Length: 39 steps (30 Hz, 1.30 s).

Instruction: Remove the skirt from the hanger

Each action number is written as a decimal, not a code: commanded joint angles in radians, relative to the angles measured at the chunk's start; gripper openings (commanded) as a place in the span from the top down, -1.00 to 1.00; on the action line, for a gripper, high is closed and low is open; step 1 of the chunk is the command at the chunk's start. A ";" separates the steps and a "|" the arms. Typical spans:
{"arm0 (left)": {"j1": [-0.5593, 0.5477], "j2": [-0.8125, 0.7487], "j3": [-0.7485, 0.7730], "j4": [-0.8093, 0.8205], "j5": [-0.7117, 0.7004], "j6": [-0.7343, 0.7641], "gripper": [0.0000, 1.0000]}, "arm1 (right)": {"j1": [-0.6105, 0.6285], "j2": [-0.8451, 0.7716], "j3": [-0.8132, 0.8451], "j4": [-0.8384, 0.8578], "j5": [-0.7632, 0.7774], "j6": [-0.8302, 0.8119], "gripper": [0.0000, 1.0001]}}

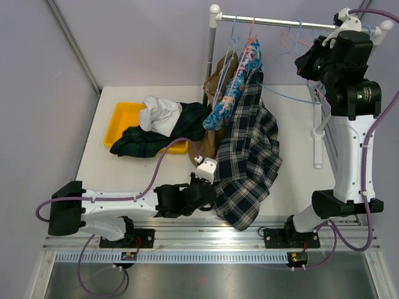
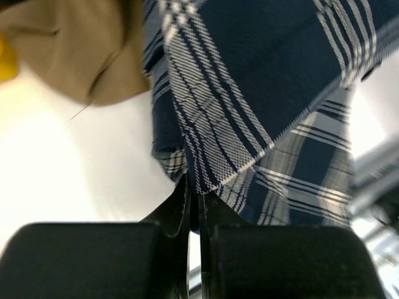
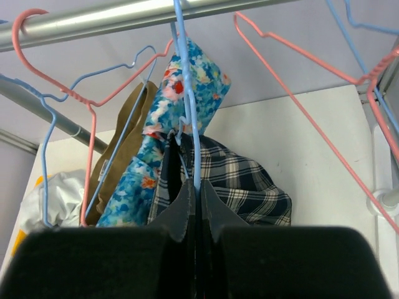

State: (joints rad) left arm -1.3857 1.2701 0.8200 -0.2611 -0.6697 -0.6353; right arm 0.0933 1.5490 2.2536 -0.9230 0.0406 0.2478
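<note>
Right gripper point(image 3: 195, 185) is clamping a light-blue hanger wire point(image 3: 187, 93) while the left gripper point(image 2: 192, 188) is pinching the navy plaid garment point(image 2: 262, 81) by its hem, so any pull is for stripping that skirt instead of the tan garment point(image 3: 128, 143), which is hanging beside the floral garment point(image 3: 202, 75) on the rail point(image 3: 93, 18).

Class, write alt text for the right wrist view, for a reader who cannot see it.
The right gripper, shut, pinches a light-blue wire hanger hanging from a metal rail. Behind it hang a blue floral garment, a plaid skirt and a tan garment, with pink hangers alongside.
</note>
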 commanded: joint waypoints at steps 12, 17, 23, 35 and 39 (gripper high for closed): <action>0.321 0.725 1.123 -0.231 0.206 0.215 1.00 | -0.044 -0.178 -0.149 0.081 0.079 0.073 1.00; 0.410 0.897 1.380 -0.375 0.320 0.160 1.00 | -0.044 -0.161 -0.103 0.092 0.110 0.058 1.00; 0.378 0.738 0.935 -0.250 0.386 0.086 1.00 | -0.046 -0.098 -0.111 0.151 0.166 0.035 1.00; 0.025 0.151 0.657 -0.769 -0.092 -0.045 1.00 | -0.066 -0.150 -0.327 0.254 0.211 0.008 1.00; 0.046 0.014 0.731 -0.885 -0.234 0.005 1.00 | -0.067 -0.178 -0.365 0.262 0.232 0.007 1.00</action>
State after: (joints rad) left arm -1.3727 1.3682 1.4784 -0.9764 -0.6918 -0.6319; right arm 0.0360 1.4242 1.9110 -0.6907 0.2241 0.2703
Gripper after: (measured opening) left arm 0.022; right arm 0.030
